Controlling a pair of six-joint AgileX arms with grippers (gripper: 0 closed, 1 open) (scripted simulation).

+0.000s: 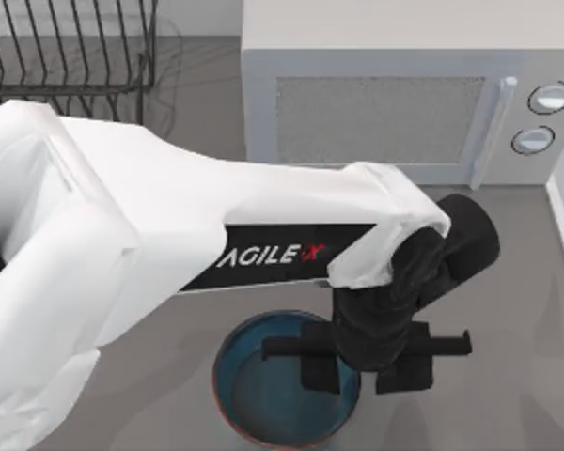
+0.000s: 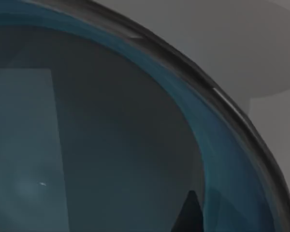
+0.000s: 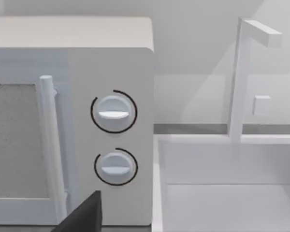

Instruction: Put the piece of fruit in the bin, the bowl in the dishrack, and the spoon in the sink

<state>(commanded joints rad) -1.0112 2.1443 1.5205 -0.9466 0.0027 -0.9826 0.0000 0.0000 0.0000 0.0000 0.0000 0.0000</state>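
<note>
Grey table [image 1: 536, 310] carrying four items. The teal bowl [image 1: 254, 395] is sitting directly beneath the left gripper [image 1: 367, 362]. The white microwave [image 1: 404, 85] is standing beyond the gripper, the black wire dishrack [image 1: 66, 47] far off to its left, the white sink [image 3: 222, 183] lying to its right.

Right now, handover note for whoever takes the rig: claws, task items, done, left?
Left claw: low over the bowl, at its right rim; the pictures don't settle its grip. The left wrist view looks into the bowl's teal inside.
Right claw: one dark fingertip in its wrist view, facing the microwave and sink.
Dishrack: back left, no bowl in it.
Done: nothing visibly finished.
Left: bowl to dishrack; fruit to bin and spoon to sink are unconfirmed.
</note>
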